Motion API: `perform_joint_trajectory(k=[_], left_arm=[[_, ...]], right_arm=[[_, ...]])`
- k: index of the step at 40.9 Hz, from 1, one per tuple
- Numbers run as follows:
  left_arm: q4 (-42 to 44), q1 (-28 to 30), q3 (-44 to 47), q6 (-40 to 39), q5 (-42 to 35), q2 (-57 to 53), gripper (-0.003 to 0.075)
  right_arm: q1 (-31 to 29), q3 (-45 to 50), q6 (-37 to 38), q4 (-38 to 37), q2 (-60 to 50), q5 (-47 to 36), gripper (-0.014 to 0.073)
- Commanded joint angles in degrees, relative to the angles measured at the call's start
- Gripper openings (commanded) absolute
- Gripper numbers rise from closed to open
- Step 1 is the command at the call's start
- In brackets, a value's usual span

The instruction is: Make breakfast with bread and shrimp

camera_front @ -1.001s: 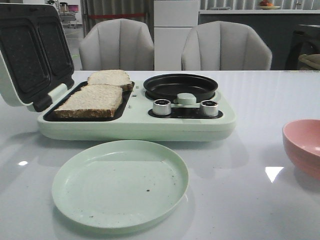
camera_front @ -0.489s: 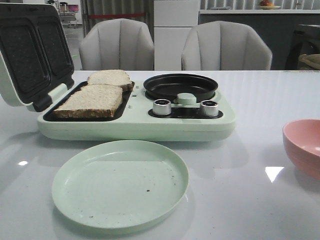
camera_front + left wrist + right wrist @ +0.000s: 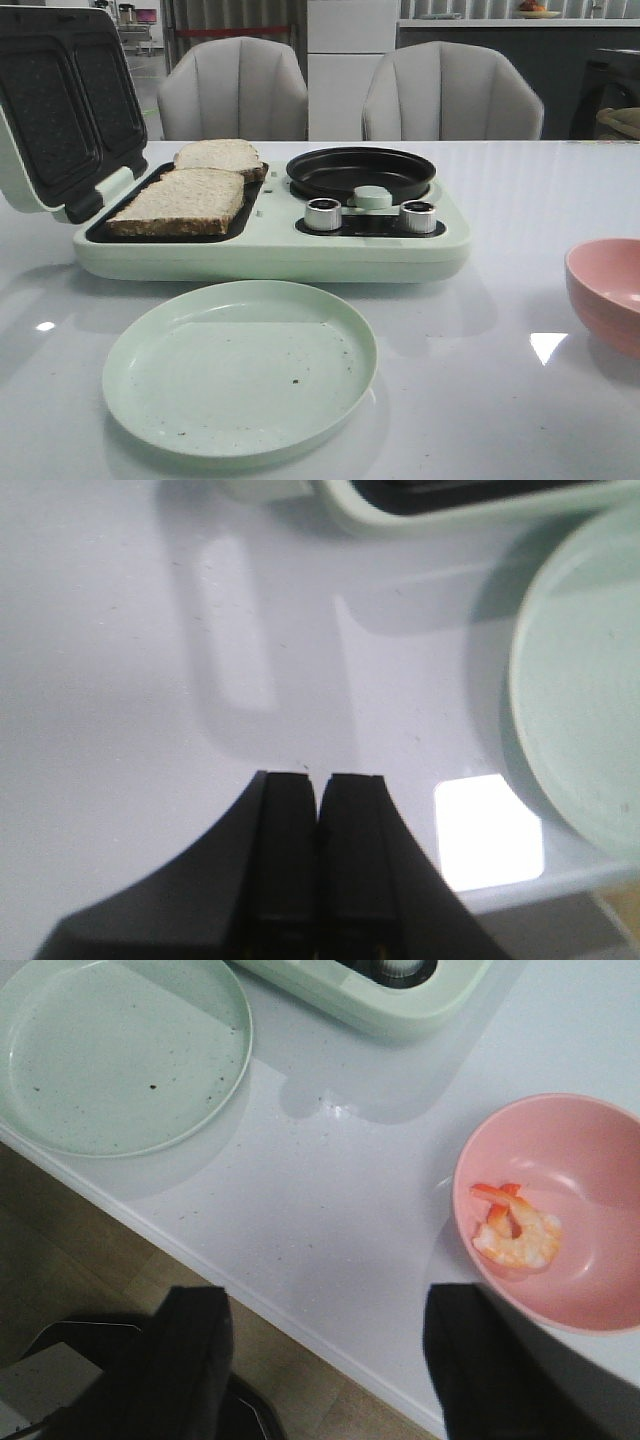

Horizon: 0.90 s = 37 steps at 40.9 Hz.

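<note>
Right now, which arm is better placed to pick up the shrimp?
The right. Its open gripper hangs near the pink bowl holding the shrimp; the left gripper, jaws shut, is by the green plate.

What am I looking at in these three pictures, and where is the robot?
The robot has two arms, each ending in a two-fingered gripper, and three cameras. The front view looks forward over the white table; neither arm shows in it. On the table stands a pale green breakfast maker with its lid up, two slices of bread lying in its tray and a small black pan beside them. In front of it lies an empty green plate, and at the right edge a pink bowl.

The other two pictures come from cameras on the wrists. The left gripper is shut, its dark fingers pressed together, holding nothing. The right gripper is open, its fingers wide apart and empty, near the pink bowl, where the shrimp lies.
</note>
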Motion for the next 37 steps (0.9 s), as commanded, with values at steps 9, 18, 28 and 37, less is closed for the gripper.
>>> perform_joint_trajectory(k=[9, 18, 28, 37], left_arm=[[-22.1, 17.0, -10.8, 11.6, -5.2, 6.6, 0.0100], [-24.7, 16.7, -23.8, 12.1, -4.9, 15.9, 0.0100], [-31.7, 14.5, -32.7, 12.1, -3.2, 22.8, 0.0100], [-32.5, 11.6, -33.9, 15.7, -1.9, 21.8, 0.0100]], right_arm=[[-0.1, -1.6, -0.3, -0.2, -0.3, -3.9, 0.0515], [-0.1, -1.6, -0.3, -0.2, -0.3, -3.9, 0.0515], [-0.1, -1.6, -0.3, -0.2, -0.3, -3.9, 0.0515], [-0.1, -1.6, -0.3, -0.2, -0.3, -3.9, 0.0515]])
